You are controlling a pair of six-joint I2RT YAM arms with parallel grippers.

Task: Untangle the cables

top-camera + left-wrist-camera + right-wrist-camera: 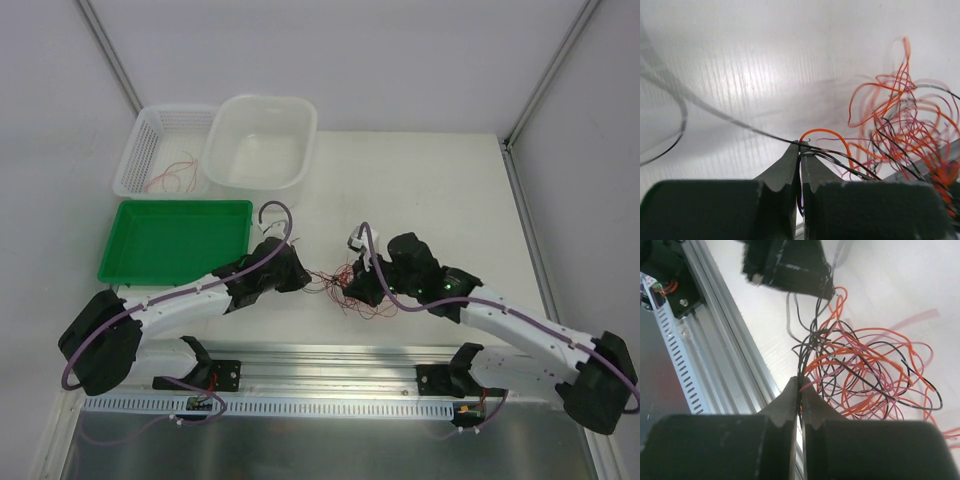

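Note:
The cables are a loose tangle of hair-thin red, orange and black wires on the white table between my two grippers. My left gripper is at the tangle's left edge. In the left wrist view it is shut on black strands and an orange loop, with the tangle spreading to the right. My right gripper is on the tangle's right side. In the right wrist view it is shut on a bundle of black wires from the cables, and the left gripper shows at the top.
At the back left are a white mesh basket holding a few red wires, a white tub and a green tray. An aluminium rail runs along the near edge, just below the tangle.

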